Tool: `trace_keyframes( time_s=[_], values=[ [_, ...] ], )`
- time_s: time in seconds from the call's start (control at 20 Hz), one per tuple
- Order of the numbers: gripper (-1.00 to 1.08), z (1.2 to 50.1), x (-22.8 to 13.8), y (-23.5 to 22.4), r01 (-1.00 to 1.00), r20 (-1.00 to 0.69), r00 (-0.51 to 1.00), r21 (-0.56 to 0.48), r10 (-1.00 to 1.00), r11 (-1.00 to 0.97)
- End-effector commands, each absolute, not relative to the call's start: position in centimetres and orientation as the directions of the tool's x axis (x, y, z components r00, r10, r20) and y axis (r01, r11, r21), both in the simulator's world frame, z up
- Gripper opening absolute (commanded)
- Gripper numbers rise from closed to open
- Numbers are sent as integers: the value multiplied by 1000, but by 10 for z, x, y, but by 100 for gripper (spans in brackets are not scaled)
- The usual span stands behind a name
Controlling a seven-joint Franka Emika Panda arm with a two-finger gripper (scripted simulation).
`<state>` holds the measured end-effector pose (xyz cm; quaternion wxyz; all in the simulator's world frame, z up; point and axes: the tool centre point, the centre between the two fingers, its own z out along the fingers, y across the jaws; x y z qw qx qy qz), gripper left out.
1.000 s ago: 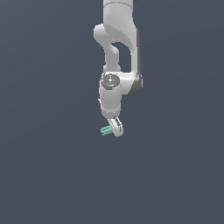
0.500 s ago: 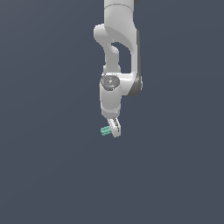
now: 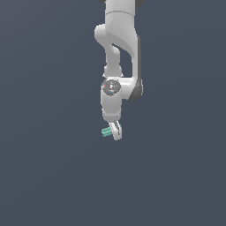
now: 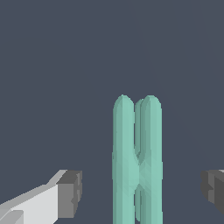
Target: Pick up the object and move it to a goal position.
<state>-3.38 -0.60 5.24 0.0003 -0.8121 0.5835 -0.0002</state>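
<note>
- while the bar sits between the fingers in the wrist view, the grip itself does not look made: the grey pads stand off on either side of the object, with dark background showing in both gaps.
- so the fingers are spread around the bar, not pinching it, as far as the wrist view shows; whether they are opening or closing cannot be told from one moment.
- in the exterior view the object is a small teal bit just left of the fingers, a little below the centre of the frame, at the tip of the white arm that hangs down from the top edge.
- my judgement is that the task is at the grasp stage: the fingers are lined up on the bar, but the squeeze, the lift and the carry to the goal are all left to do.
- no goal marker shows in either view, so how far the bar is from its goal cannot be told.
- whether the bar rests on a worktop or hangs free cannot be told either; the ground is one flat dark grey-blue with no edge or shadow.
- count: one arm, one pair of fingers, one teal bar made of two or three rounded ridges side by side, and nothing else in view.
</note>
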Motion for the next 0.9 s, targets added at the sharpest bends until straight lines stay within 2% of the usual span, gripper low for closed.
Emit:
trace_keyframes(
  time_s=[0.0,0.4,0.45,0.85],
  values=[
    [100,39,-35,-6,-948,0,318,0,-948,-318],
    [100,21,-34,-6,-949,0,316,0,-949,-316],
    [-100,21,-34,-6,-949,0,316,0,-949,-316],
    [-100,21,-34,-6,-949,0,316,0,-949,-316]
  ],
)
